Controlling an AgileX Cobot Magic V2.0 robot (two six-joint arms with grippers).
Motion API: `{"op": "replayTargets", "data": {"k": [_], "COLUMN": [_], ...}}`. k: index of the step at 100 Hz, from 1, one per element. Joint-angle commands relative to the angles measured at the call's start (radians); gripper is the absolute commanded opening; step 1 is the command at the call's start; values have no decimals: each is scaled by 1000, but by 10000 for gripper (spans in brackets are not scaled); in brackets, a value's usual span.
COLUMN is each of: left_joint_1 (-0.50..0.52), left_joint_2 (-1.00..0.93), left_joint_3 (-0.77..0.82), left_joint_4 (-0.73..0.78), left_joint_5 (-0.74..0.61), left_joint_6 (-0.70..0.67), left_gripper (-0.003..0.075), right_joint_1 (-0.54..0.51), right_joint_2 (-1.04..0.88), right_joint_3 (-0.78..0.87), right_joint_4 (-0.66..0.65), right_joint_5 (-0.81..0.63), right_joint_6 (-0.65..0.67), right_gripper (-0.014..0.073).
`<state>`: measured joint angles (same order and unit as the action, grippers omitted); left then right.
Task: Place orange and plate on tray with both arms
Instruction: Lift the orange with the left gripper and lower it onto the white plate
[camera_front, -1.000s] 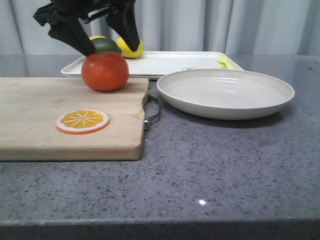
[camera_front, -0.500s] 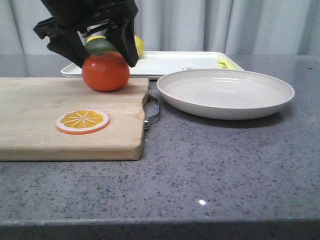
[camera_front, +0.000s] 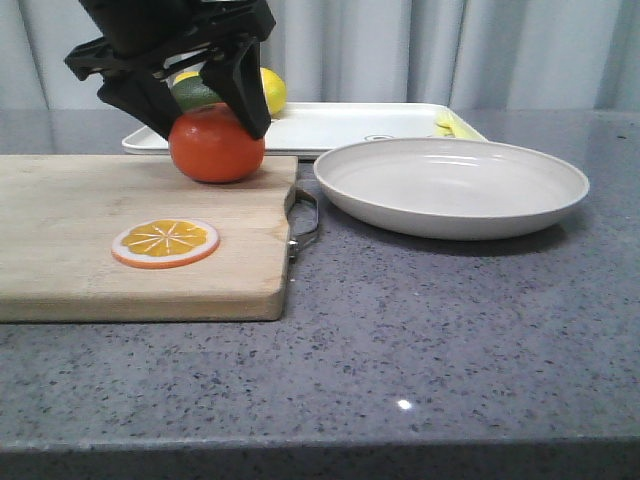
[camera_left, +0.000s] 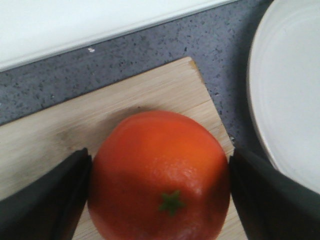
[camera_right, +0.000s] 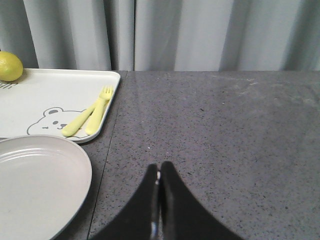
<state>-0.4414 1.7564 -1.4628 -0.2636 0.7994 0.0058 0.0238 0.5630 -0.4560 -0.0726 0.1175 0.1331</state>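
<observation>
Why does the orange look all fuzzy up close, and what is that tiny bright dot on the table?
In the left wrist view the orange sits too near the lens, so it and the end effector fingers blur; in the front view the orange looks sharp, and the dot is glare from a light on the shiny table.

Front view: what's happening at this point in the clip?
The left gripper is down over the orange, its fingers straddling the fruit on either side; they look close to its skin, but a firm grip can't be confirmed. The orange sits on the wooden cutting board near its far right corner. The plate lies untouched on the table in front of the tray. The right gripper is shut with nothing in it, hanging over bare table beside the plate.
</observation>
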Motion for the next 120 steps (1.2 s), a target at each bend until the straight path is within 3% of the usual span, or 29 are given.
{"op": "replayTargets", "data": {"k": [1, 23, 48, 85, 120], "left_joint_1": [-8, -15, -124, -261, -269], "left_joint_2": [-47, -47, -26, 169, 247], "left_joint_3": [-58, -168, -247, -446, -477], "left_joint_4": [-23, -61, -61, -77, -82], "left_joint_5": [-35, 7, -18, 42, 46], "left_joint_6": [3, 46, 53, 53, 53], "left_gripper": [412, 406, 406, 405, 405], "right_joint_1": [-1, -1, -1, -1, -1], "right_joint_2": [8, 8, 8, 8, 8], "right_joint_3": [-34, -34, -34, -34, -34], "right_joint_4": [-13, -13, -13, -13, -13], "right_joint_5": [-88, -88, -94, -97, -100], "right_joint_6": [-3, -3, -3, -3, -3], "right_gripper": [-67, -67, -67, -67, -67]}}
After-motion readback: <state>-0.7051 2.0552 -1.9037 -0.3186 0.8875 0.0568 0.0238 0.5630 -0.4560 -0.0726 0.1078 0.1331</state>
